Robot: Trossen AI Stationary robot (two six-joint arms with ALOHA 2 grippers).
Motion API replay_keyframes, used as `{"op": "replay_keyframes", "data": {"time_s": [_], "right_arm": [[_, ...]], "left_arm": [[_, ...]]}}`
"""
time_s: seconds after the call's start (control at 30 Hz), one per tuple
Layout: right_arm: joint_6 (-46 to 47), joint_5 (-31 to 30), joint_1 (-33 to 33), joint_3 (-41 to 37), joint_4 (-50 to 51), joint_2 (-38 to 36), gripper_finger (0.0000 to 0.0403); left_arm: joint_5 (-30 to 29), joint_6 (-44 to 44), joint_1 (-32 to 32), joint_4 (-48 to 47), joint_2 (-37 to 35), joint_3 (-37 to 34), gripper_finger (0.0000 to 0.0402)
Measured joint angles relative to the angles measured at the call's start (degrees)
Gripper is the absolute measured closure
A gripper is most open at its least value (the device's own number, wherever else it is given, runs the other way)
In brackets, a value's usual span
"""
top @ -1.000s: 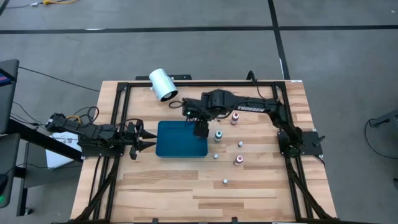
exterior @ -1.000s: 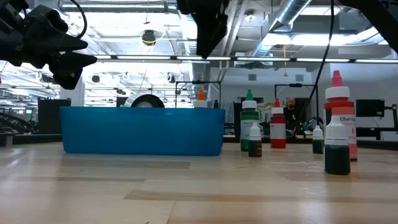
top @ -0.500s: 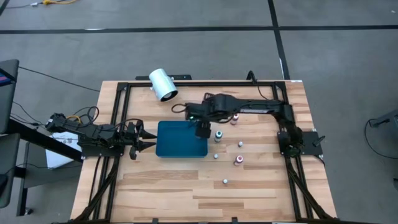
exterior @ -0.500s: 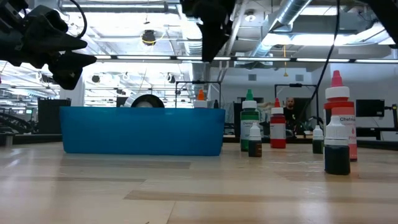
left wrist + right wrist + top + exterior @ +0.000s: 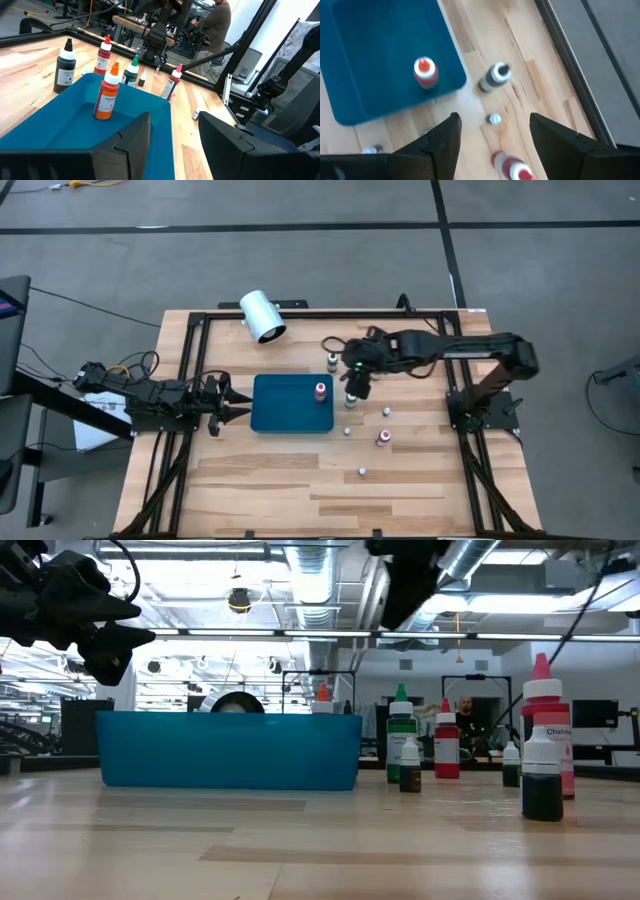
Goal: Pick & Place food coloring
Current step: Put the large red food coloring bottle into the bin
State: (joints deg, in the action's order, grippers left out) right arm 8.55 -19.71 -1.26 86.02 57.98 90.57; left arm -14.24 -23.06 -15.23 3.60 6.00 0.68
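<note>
Tray (image 5: 375, 75) holds orange-capped bottle (image 5: 425, 71); right gripper (image 5: 492, 145) open above; low view hides bottle's base.

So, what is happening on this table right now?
A two-arm robot is sorting small food coloring bottles into a teal tray. One orange-topped bottle already stands inside it. The right pincer, open and empty, hangs beside the tray above the remaining bottles. The left pincer waits open at the tray's other end.

In the low view the tray (image 5: 230, 750) wall hides the orange-capped bottle (image 5: 322, 700) below its cap; the right end effector (image 5: 405, 580) is cut off above.
</note>
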Motion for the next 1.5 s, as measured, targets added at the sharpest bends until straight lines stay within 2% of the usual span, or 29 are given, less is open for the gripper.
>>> {"op": "replay_keyframes", "data": {"time_s": [0.3, 0.57, 0.73, 1.17, 1.5], "right_arm": [[-5.53, 0.07, 0.48, -15.75, -3.95, -13.76, 0.0178], [-5.54, -0.14, -0.90, -23.00, -4.29, -19.20, 0.0178], [-7.78, 0.01, -2.91, -25.25, -4.68, -18.50, 0.0178], [-16.07, 0.57, -6.23, -25.44, -6.64, -9.91, 0.0178], [-18.09, 0.44, -9.82, -25.44, -7.03, -4.96, 0.0178]], "left_arm": [[-0.04, -0.24, 0.00, 0.06, 0.00, 0.00, 0.0242], [-0.45, -0.29, 0.00, 0.13, 0.00, 0.01, 0.0242], [-1.58, -0.25, 0.00, 0.22, 0.00, 0.00, 0.0242], [-1.62, -0.14, 0.00, 0.15, 0.02, 0.00, 0.0242], [-1.62, -0.10, -0.01, 0.11, 0.02, -0.01, 0.0242]]}}
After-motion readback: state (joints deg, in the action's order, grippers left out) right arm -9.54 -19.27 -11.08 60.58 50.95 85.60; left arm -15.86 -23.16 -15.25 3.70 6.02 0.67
